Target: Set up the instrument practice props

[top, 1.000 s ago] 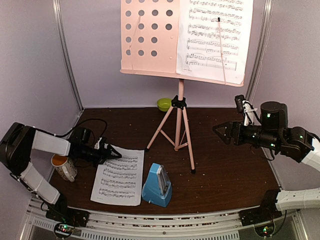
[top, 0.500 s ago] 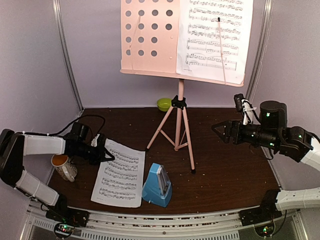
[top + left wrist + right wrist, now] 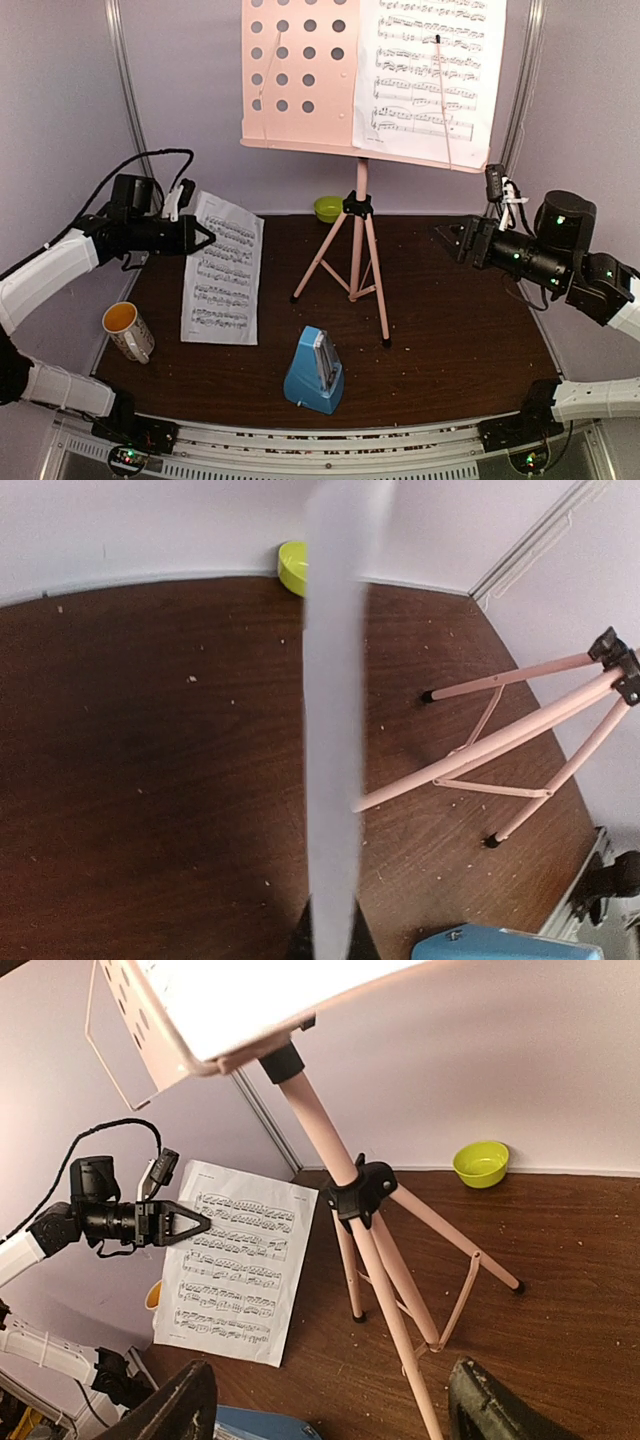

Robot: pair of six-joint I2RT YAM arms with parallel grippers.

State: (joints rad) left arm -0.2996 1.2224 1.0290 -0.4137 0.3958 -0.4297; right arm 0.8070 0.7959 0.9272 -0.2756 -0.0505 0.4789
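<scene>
The pink music stand (image 3: 300, 80) rises at the back centre, with one sheet-music page (image 3: 430, 70) resting on the right half of its perforated desk. My left gripper (image 3: 205, 237) is shut on the upper left edge of the second page (image 3: 225, 275), which hangs in the air over the left of the table. The left wrist view shows that page (image 3: 333, 730) edge-on, running up from the pinched jaws. The blue metronome (image 3: 315, 372) stands near the front centre. My right gripper (image 3: 452, 240) hovers open and unladen at the right, facing the stand's tripod legs (image 3: 400, 1300).
A white mug with an orange inside (image 3: 128, 330) stands at the left front, below the hanging page. A lime-green bowl (image 3: 328, 208) sits at the back wall behind the tripod. Purple walls enclose the table on three sides.
My left gripper closed on the page lying on the table and lifted it up and back. The right arm rose slightly, still open.
</scene>
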